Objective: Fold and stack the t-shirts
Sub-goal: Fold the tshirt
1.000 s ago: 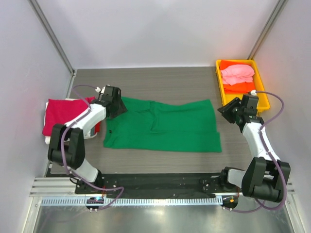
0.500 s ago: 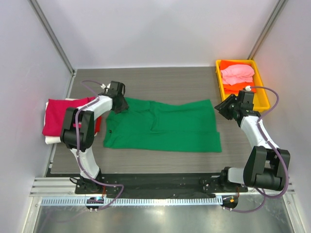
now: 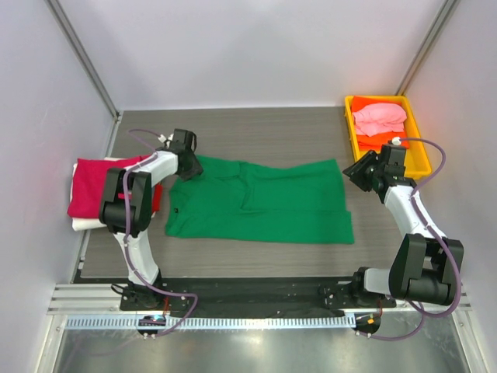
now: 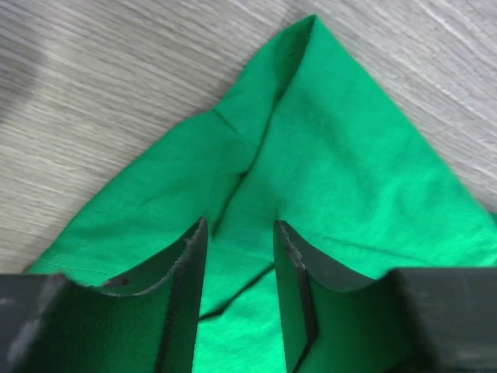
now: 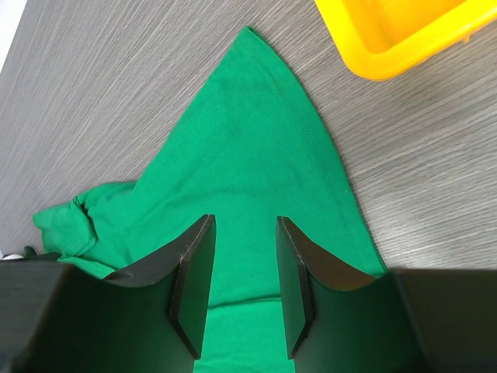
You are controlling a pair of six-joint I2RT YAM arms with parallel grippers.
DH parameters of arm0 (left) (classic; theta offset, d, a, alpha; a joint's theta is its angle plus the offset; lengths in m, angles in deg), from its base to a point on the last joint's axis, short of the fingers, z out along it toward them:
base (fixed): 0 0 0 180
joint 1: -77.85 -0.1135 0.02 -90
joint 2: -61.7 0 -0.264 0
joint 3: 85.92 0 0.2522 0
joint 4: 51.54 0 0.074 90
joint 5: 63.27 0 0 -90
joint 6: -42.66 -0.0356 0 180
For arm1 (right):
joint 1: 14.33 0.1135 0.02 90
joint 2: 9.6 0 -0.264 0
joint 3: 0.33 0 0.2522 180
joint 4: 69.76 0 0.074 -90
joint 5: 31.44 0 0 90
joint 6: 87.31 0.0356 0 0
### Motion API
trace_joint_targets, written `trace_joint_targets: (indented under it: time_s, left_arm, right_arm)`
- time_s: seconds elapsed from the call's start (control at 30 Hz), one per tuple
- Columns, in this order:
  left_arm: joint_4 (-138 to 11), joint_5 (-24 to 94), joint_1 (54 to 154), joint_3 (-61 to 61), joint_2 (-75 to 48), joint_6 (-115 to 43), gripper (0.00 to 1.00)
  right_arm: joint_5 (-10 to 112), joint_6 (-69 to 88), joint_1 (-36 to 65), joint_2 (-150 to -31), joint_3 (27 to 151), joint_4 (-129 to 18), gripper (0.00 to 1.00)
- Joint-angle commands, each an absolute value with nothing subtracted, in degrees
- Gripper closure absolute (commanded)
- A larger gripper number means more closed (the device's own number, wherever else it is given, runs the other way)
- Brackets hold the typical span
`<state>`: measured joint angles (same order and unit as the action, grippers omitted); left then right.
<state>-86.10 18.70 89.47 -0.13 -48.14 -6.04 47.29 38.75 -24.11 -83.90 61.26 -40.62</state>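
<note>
A bright green t-shirt [image 3: 264, 202] lies flat across the middle of the table, folded into a long band. My left gripper [image 3: 189, 166] is low over its far left corner [image 4: 326, 155]; the jaws [image 4: 241, 225] are open with cloth showing below the gap. My right gripper [image 3: 356, 172] is over the far right corner [image 5: 248, 148], and its jaws [image 5: 245, 220] are also open and hold nothing. At the left edge a crimson t-shirt [image 3: 101, 183] tops a folded pile, with a white one [image 3: 81, 224] beneath it.
A yellow tray [image 3: 349, 132] stands at the back right, close to my right gripper, holding a pink t-shirt [image 3: 379, 118] on an orange one [image 3: 380, 141]. The tray corner [image 5: 388, 54] shows in the right wrist view. Side walls close in on both sides.
My left gripper came down over the green shirt's far left corner and its jaws narrowed. My right gripper shifted a little toward the far right corner.
</note>
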Motion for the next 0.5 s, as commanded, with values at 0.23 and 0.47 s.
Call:
trace_joint_targets:
  time_s: [0.23,0.47]
  left_arm:
    - [-84.02,19.79,89.28,2.37,-48.78,-7.17,0.83]
    - [-84.2,19.7,89.28,2.72,-48.43,-7.17,0.92]
  right_arm:
    - [47.31,37.41,-23.82,-84.57,62.65,-42.55,0.57]
    - [47.57,37.5,-23.91,-85.18,62.91,-42.55,0.57]
